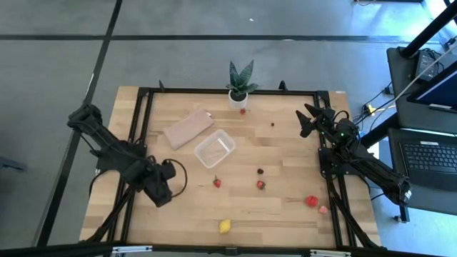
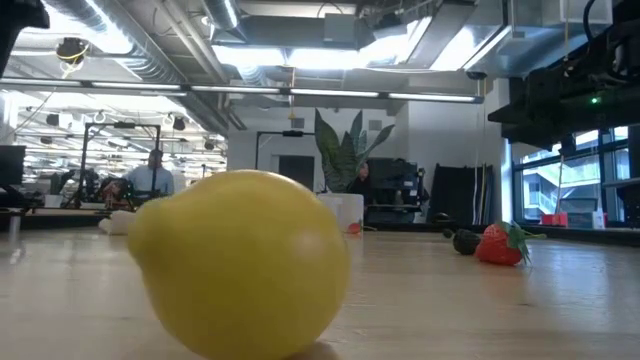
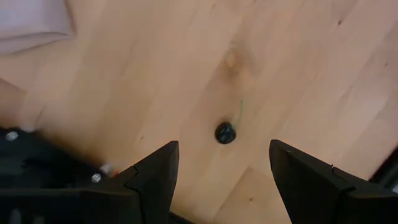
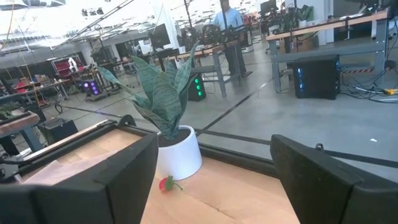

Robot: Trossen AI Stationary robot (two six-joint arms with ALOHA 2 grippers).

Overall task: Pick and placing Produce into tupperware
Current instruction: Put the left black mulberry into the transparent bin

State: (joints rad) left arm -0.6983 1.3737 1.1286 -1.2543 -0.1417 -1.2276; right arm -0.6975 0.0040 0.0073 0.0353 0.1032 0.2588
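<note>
On the wooden surface [image 1: 285, 153] my produce lies scattered: a lemon [image 1: 225, 226] at the near edge, strawberries [image 1: 217, 183] mid-board, all outside the empty tupperware [image 1: 214, 149]. Both the left gripper [image 1: 161, 194] and right gripper [image 1: 309, 120] stand with fingers apart, holding nothing. The pieces look light and slick, so I'd pinch across the middle. The dark speck under my left wrist is possibly a berry [image 3: 225, 132].

**Where my four cameras sit**

My high view looks straight down on the whole table [image 1: 285, 207]. My low view sits at tabletop level, almost against the lemon [image 2: 240, 262]. Left wrist faces down at bare wood; right wrist faces the potted plant [image 4: 163, 99], shared with high.
</note>
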